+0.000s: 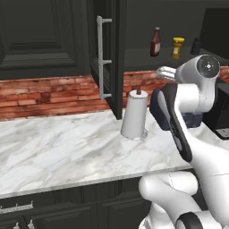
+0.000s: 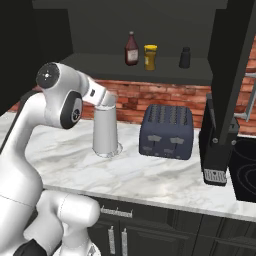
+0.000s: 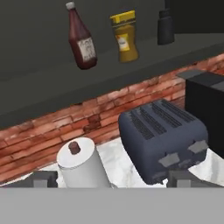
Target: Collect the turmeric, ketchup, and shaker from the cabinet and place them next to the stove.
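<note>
Three shelf items [image 3: 124,37] sit above spread fingers [image 3: 43,178].

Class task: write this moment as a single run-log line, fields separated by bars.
cabinet: open | ketchup, turmeric, shaker: on shelf, untouched | gripper: fingers open, empty, above counter | collected: none

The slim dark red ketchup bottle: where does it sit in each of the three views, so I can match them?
Left base view: slim dark red ketchup bottle upper right, on the open cabinet shelf.
Right base view: upper middle, leftmost of three.
Hand view: upper left, tilted.
Shared landmark: the yellow-topped turmeric jar just right of it.
</note>
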Tool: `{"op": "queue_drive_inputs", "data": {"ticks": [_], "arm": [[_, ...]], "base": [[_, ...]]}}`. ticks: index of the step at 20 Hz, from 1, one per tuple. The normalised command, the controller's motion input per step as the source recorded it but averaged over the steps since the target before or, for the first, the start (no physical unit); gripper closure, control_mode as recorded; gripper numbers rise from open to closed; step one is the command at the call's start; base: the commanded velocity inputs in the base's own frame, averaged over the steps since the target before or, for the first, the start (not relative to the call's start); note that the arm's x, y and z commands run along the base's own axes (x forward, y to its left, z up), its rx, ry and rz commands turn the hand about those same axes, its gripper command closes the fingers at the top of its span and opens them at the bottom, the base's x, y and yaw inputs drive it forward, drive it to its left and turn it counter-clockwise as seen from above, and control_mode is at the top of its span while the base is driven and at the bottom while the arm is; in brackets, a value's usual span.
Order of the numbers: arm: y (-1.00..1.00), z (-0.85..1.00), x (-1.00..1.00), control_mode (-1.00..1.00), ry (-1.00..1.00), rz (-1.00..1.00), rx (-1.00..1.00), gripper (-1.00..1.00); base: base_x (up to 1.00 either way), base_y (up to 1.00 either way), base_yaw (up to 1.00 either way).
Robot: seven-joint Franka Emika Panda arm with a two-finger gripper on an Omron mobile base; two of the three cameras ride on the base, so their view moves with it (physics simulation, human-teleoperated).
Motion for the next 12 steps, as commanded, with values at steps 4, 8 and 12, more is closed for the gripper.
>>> {"op": "queue_drive_inputs", "data": {"ticks": [4, 8, 12], "arm": [[-0.35, 0.47, 0.34, -1.00, -0.13, -0.09, 0.01, -1.00], [-0.31, 0.57, 0.48, -1.00, -0.09, -0.04, 0.02, -1.00], [-0.31, 0.52, 0.52, -1.00, -0.07, 0.00, 0.00, -1.00]], "base": [[0.00, 0.00, 0.00], [0.00, 0.00, 0.00], [0.00, 0.00, 0.00]]}}
